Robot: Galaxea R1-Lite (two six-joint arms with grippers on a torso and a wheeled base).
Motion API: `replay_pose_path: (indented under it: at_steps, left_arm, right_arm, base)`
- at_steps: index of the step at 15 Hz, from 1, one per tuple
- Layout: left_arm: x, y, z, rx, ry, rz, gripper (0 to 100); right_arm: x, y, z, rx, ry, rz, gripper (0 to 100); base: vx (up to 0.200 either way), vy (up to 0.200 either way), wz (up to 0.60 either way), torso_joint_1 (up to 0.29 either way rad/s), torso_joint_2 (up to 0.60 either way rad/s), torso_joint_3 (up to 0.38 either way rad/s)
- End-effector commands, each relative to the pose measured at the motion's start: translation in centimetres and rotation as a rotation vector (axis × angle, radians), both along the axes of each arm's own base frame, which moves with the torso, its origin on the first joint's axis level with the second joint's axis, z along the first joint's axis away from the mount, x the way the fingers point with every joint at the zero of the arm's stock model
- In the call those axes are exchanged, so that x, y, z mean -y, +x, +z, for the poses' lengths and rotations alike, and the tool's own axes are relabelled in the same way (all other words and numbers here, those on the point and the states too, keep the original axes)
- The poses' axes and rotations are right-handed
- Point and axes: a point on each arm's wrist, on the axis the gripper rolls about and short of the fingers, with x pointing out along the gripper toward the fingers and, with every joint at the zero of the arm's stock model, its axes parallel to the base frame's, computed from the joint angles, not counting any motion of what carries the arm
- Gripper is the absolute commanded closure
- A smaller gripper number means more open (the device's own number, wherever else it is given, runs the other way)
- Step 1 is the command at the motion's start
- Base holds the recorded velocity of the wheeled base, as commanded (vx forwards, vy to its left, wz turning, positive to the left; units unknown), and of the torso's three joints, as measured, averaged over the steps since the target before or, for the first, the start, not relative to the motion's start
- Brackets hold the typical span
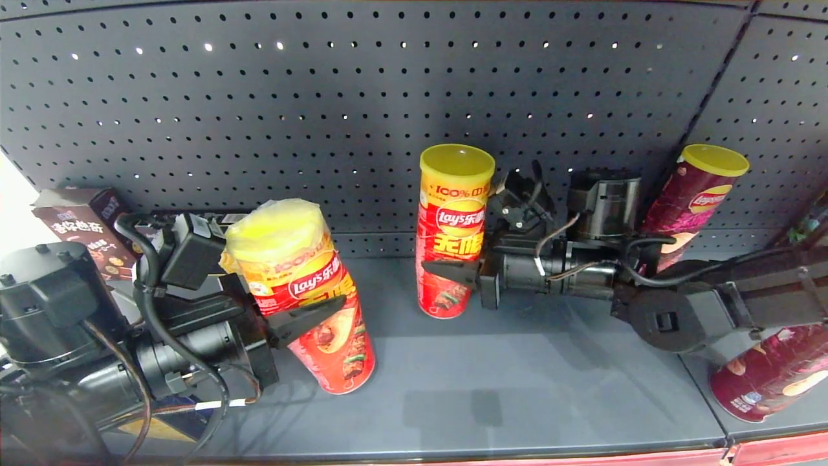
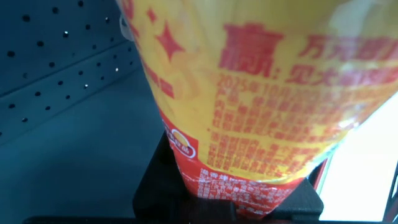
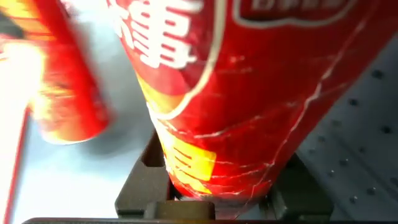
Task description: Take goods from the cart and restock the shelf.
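Two red chip cans with yellow lids are over the grey shelf [image 1: 517, 388]. My left gripper [image 1: 294, 307] is shut on the left can [image 1: 304, 291], which leans with its lid toward the left and its base low over the shelf deck. The left wrist view shows this can [image 2: 249, 112] close up. My right gripper [image 1: 453, 262] is shut on the second can [image 1: 453, 226], which stands upright near the pegboard, its base at the shelf deck. In the right wrist view that can [image 3: 236, 93] is nearest and the left can [image 3: 62, 81] lies beyond it.
A purple chip can [image 1: 702, 191] leans against the pegboard at the right, and another purple can [image 1: 776, 375] stands at the lower right. A brown box [image 1: 84, 226] stands at the far left. The dark pegboard [image 1: 388, 97] backs the shelf. Bare deck lies between and in front of the red cans.
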Motion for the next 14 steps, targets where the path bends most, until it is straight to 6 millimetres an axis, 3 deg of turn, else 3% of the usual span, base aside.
replay_pose_path:
  at_steps: [1, 3, 6, 10, 14]
  left_arm:
    - [0.0, 0.0, 0.0, 0.0, 0.0, 0.0, 100]
    - [0.0, -0.1, -0.2, -0.006, 0.003, -0.002, 100]
    - [0.0, -0.1, -0.2, -0.008, 0.004, 0.0, 100]
    - [-0.1, -0.3, -0.5, -0.021, 0.008, 0.001, 100]
    - [-0.1, -0.3, -0.7, -0.027, 0.01, 0.003, 100]
  right_arm:
    - [0.6, -4.4, 1.8, 0.043, 0.019, 0.036, 100]
    - [0.7, -7.1, 1.0, 0.036, 0.009, 0.03, 100]
    - [0.6, -10.0, -1.8, 0.028, 0.006, 0.056, 100]
    - [1.6, -11.0, -4.9, -0.012, -0.028, 0.056, 100]
    - [1.7, -10.9, -6.1, -0.035, -0.05, 0.05, 100]
  base:
    - [0.0, 0.0, 0.0, 0.0, 0.0, 0.0]
    - [0.0, 0.0, 0.0, 0.0, 0.0, 0.0]
    - [0.0, 0.0, 0.0, 0.0, 0.0, 0.0]
    - [0.0, 0.0, 0.0, 0.0, 0.0, 0.0]
    - [0.0, 0.0, 0.0, 0.0, 0.0, 0.0]
